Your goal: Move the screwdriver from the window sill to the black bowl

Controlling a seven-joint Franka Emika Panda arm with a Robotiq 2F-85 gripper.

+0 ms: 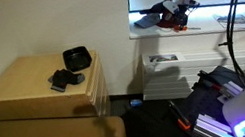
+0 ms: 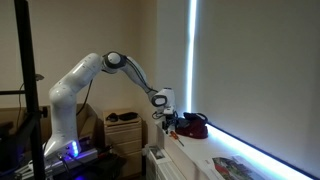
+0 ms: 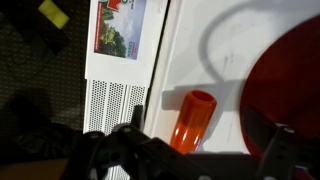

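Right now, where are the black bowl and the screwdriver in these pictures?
black bowl (image 1: 78, 58), in an exterior view, on its dark inside.
screwdriver (image 3: 192, 118), in the wrist view, on the middle of its orange handle.

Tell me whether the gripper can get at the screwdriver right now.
Probably yes. In the wrist view the open gripper sits right over the orange-handled screwdriver, with nothing between them. A red thing lies close beside it and may crowd one finger.

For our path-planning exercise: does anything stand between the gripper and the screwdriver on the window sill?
Nothing visible does. In the wrist view the screwdriver lies in the gap of the open gripper; the red object lies off to one side.
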